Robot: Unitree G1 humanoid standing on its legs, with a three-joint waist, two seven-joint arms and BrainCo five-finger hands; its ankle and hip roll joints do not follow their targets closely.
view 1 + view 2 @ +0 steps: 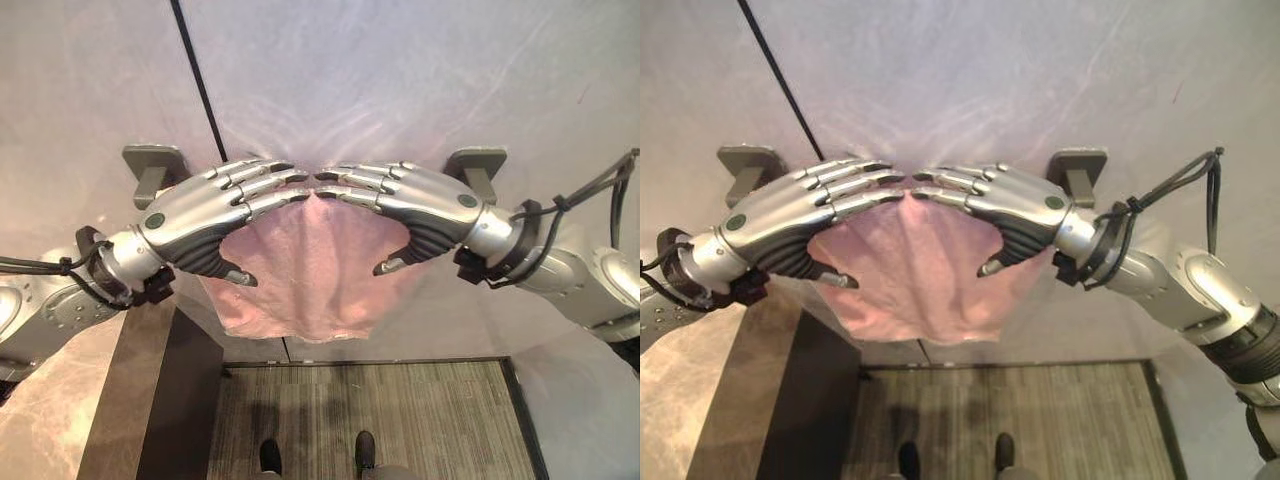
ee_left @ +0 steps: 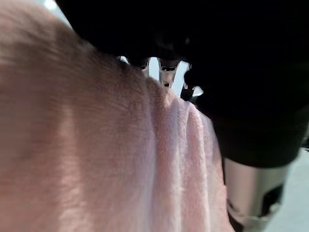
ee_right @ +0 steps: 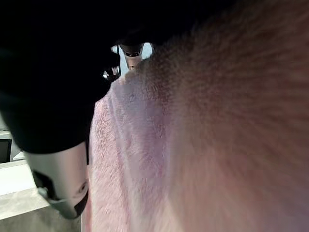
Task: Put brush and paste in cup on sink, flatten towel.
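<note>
A pink towel (image 1: pixel 310 280) hangs bunched on the wall between two grey brackets, wide at the top and narrower below. My left hand (image 1: pixel 200 225) and right hand (image 1: pixel 430 215) lie over its top edge from either side. Their fingers are straight and the fingertips almost meet at the middle. Both thumbs hang out in front of the cloth and pinch nothing. Up close, the towel (image 2: pixel 96 145) fills the space under the left palm, and the same cloth (image 3: pixel 193 145) lies under the right palm.
The left bracket (image 1: pixel 150 165) and right bracket (image 1: pixel 478 165) stick out from the pale wall just behind my hands. A marble counter (image 1: pixel 50 420) with a dark side panel (image 1: pixel 170 400) stands at lower left. Striped flooring (image 1: pixel 400 410) lies below the towel.
</note>
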